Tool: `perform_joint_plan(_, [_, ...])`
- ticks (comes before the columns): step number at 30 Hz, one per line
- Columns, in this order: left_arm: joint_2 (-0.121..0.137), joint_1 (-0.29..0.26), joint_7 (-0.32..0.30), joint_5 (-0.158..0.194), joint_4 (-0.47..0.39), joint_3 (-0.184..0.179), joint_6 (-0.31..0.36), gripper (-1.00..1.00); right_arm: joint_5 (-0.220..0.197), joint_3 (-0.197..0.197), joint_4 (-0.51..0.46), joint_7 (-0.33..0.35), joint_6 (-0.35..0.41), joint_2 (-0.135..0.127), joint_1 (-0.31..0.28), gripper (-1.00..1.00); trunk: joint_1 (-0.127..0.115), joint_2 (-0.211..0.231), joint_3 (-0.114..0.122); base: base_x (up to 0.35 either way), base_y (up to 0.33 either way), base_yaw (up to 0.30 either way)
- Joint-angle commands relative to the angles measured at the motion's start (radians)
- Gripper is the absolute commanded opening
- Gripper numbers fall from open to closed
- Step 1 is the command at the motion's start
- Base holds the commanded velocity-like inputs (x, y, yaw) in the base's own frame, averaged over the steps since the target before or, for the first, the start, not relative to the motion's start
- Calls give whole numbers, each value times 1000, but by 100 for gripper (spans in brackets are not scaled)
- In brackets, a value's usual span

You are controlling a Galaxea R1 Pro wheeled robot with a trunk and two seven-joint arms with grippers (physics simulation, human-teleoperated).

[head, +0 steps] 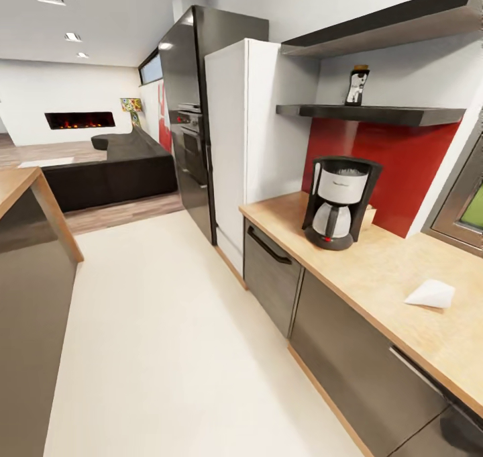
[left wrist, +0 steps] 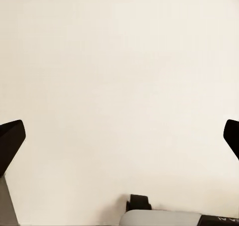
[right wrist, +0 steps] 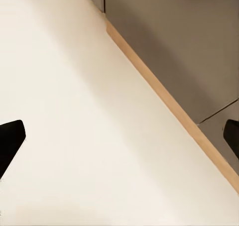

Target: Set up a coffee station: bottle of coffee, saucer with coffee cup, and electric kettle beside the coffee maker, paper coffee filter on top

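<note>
Both empty: left gripper spread wide over bare floor, right gripper spread wide beside cabinet base. Well above and ahead: coffee maker on countertop, coffee bottle on shelf, paper filter nearby. Risk: high reach toppling bottle.

one coffee maker, one bottle, one filter
</note>
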Motion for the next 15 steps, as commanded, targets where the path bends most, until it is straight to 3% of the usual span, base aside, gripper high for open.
perform_joint_plan(1, [0,-1,0,6,1,-1,-3,100,1,-2,1,1,-3,0,-1,100,1,-2,-2,284,228,-243])
perform_joint_plan(8, [0,-1,0,6,1,-1,-3,100,1,-2,1,1,-3,0,-1,100,1,-2,1,246,240,-254])
perform_joint_plan(15, [0,-1,0,6,1,-1,-3,100,2,-2,1,1,-3,0,-1,100,1,-2,6,122,204,-254])
